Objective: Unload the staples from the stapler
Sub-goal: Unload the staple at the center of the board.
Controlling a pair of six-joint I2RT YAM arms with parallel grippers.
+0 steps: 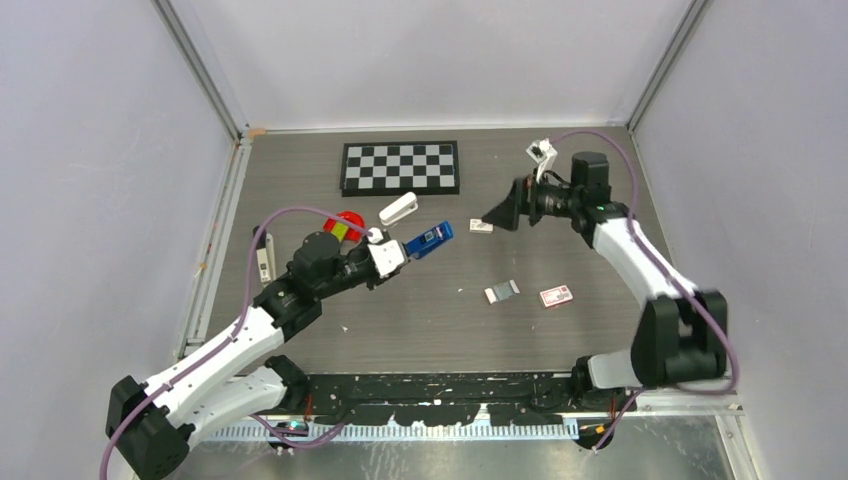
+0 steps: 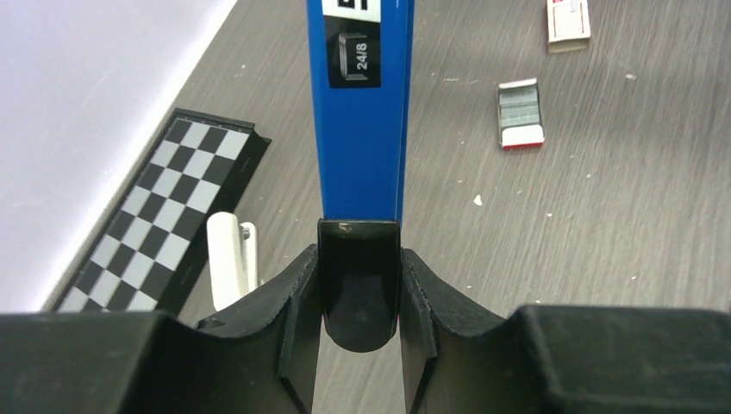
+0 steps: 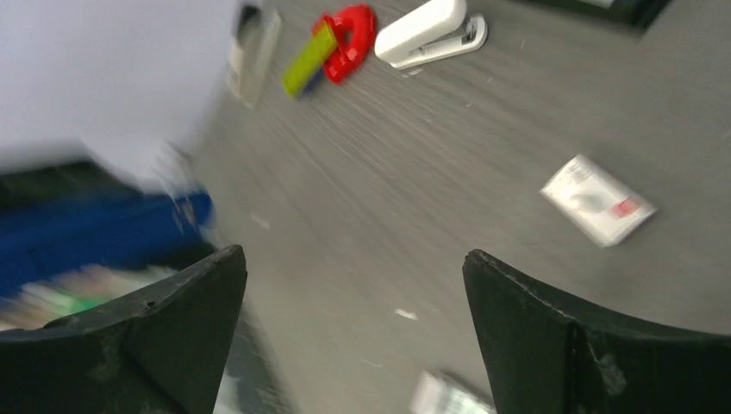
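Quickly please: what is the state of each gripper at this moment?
Left gripper: closed on the black end of the blue stapler.
Right gripper: open, holding nothing.

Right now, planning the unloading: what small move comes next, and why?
Probably bring the right gripper to the free end of the stapler: the left gripper clamps its black end, while the right stands open, empty and well apart.

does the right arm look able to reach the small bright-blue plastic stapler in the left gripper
Probably yes: the right gripper is wide open and faces the blue stapler, whose free end juts from the left gripper; only a flat white box lies between them.
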